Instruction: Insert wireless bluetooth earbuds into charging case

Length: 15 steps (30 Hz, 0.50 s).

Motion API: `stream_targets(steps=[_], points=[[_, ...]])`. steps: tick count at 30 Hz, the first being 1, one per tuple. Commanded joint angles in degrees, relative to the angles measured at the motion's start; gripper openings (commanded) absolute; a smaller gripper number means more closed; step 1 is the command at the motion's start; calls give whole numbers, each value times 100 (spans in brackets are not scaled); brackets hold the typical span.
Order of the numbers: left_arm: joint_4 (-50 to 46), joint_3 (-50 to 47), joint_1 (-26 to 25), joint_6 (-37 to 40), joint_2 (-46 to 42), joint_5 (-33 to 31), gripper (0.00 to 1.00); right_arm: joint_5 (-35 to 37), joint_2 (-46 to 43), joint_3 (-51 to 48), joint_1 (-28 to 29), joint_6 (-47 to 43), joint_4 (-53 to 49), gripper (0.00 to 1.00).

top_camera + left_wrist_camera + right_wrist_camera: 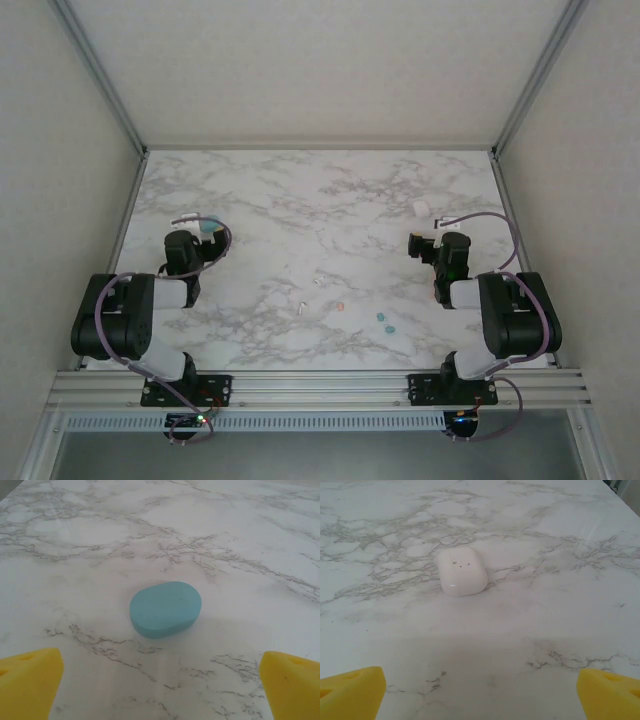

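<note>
With left claw (160, 692) and right claw (480, 695) spread apart, an off-centre pinch could send the rounded teal case (165, 609) skidding.

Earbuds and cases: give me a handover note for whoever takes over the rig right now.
Left gripper: open, empty, facing the teal case, not touching it.
Right gripper: open, empty, facing the white case, not touching it.
Earbuds: loose on the table between the arms: white earbuds, a pink-orange earbud, teal earbuds.
Done: nothing yet; both cases look closed.
Left: open a case, pick up its earbuds, seat them inside.
</note>
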Motion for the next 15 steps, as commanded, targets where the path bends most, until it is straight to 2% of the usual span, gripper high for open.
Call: stream_targets(steps=[1, 15], points=[[152, 114, 33, -63, -11, 37, 100, -29, -9, 109, -10, 36, 164, 99], [153, 112, 33, -63, -9, 38, 100, -57, -9, 111, -21, 43, 145, 99]])
